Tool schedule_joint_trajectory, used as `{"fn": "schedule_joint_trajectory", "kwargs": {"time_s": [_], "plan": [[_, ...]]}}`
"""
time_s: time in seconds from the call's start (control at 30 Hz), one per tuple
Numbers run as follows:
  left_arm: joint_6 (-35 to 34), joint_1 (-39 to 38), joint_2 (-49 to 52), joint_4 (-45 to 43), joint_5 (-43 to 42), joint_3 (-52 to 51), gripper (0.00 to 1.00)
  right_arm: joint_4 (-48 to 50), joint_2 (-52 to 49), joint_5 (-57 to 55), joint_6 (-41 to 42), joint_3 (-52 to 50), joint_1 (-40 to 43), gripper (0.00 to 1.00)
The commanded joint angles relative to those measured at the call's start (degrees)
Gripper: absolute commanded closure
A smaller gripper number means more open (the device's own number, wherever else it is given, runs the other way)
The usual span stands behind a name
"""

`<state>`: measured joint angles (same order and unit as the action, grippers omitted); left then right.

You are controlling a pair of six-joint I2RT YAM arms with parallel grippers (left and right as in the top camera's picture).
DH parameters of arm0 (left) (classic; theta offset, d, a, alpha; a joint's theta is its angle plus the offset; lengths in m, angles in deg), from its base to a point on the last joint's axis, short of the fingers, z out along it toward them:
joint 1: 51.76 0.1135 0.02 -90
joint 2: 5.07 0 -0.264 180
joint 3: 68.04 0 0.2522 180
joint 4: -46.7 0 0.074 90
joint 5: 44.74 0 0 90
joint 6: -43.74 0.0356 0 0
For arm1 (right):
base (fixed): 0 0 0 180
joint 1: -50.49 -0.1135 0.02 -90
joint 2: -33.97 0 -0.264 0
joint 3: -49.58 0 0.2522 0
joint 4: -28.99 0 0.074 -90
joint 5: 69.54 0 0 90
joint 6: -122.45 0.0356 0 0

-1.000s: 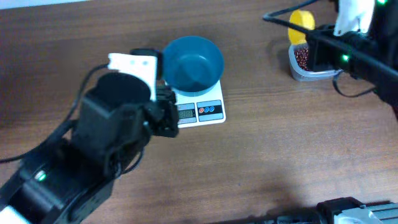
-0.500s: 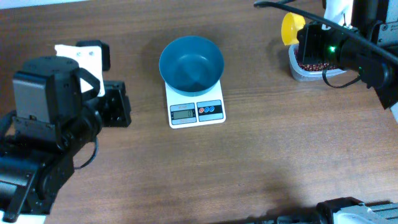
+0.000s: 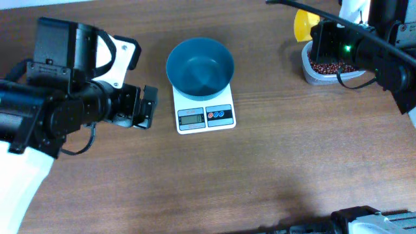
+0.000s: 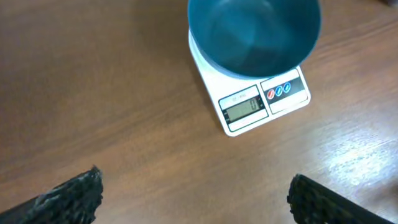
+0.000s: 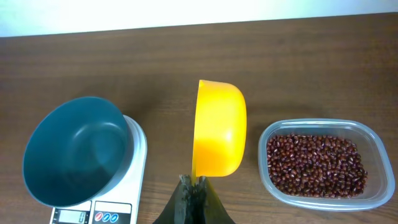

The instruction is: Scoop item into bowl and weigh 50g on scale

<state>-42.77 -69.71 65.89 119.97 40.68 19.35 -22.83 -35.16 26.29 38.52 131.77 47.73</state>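
Observation:
The blue bowl (image 3: 200, 67) stands empty on the white scale (image 3: 221, 117) at the middle of the table. My left gripper (image 3: 144, 108) hangs open just left of the scale, touching nothing. In the left wrist view its fingertips (image 4: 87, 186) stand wide apart over bare wood, with the bowl (image 4: 254, 34) and scale (image 4: 261, 102) ahead. My right gripper (image 5: 198, 183) is shut on the thin handle of a yellow scoop (image 5: 217, 127), held on edge between the bowl (image 5: 78, 149) and the red-brown beans (image 5: 317, 165). No beans show in the scoop.
The beans lie in a clear plastic tub (image 3: 325, 77) at the back right, partly under the right arm. The yellow scoop (image 3: 303, 25) sticks out to the tub's left. The left arm's bulk covers the table's left side.
My left gripper has drawn back from the scale's left side and opened wide. The right arm shifted slightly with the scoop, staying by the tub.

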Motion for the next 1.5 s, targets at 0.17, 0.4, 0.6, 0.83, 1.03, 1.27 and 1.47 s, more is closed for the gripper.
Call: {"fn": "schedule_joint_trajectory", "kwargs": {"time_s": [0.17,0.4,0.6,0.83,1.03,1.27,1.47], "plan": [[9.09,0.13,-0.26,5.53,-4.35,0.94,0.01,0.17,0.17,0.11,0.63,0.59,0.22,0.96],[14.01,-0.42,-0.28,7.48,-6.86,0.94,0.01,-0.70,0.17,0.09,0.61,0.59,0.22,0.96],[22.36,-0.42,-6.80,7.43,-14.51,0.94,0.01,-2.03,0.17,0.07,0.61,0.59,0.22,0.96],[22.34,-0.42,-8.20,7.41,-14.56,0.94,0.01,-5.68,0.17,0.59,0.63,0.59,0.22,0.96],[22.32,-0.42,-8.20,7.50,-14.73,0.94,0.01,-5.46,0.17,5.14,0.61,0.59,0.28,0.96],[22.32,-0.42,-8.22,7.34,-15.63,0.94,0.01,-5.46,0.17,5.11,0.59,0.59,0.28,0.96],[22.36,-0.42,-8.20,6.99,-15.61,0.94,0.01,-6.21,0.17,5.14,0.59,0.59,0.28,0.96]]}}
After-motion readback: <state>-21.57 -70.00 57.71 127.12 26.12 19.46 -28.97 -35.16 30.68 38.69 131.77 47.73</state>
